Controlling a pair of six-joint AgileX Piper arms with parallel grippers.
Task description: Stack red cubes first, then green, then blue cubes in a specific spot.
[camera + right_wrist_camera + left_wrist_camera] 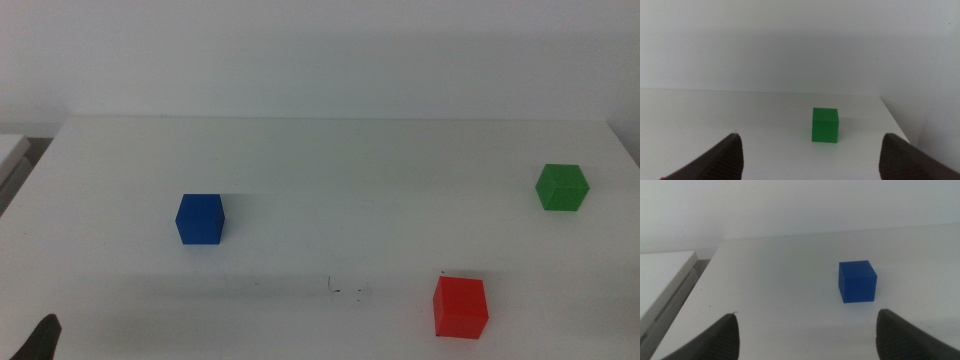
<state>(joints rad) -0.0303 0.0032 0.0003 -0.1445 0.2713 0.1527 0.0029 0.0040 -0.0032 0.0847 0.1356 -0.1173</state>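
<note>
The red cube (460,307) sits on the white table at the front right. The green cube (561,187) sits at the far right and shows in the right wrist view (825,125). The blue cube (200,219) sits at the left and shows in the left wrist view (857,281). The specific spot (345,289), a few tiny black specks, lies between the blue and red cubes. My left gripper (807,335) is open and empty, well short of the blue cube; a tip shows in the middle view's bottom left corner (38,340). My right gripper (812,155) is open and empty, short of the green cube.
The table's left edge (700,280) borders a lower white surface (662,275). The table's right edge (900,125) runs close to the green cube. A white wall stands behind the table.
</note>
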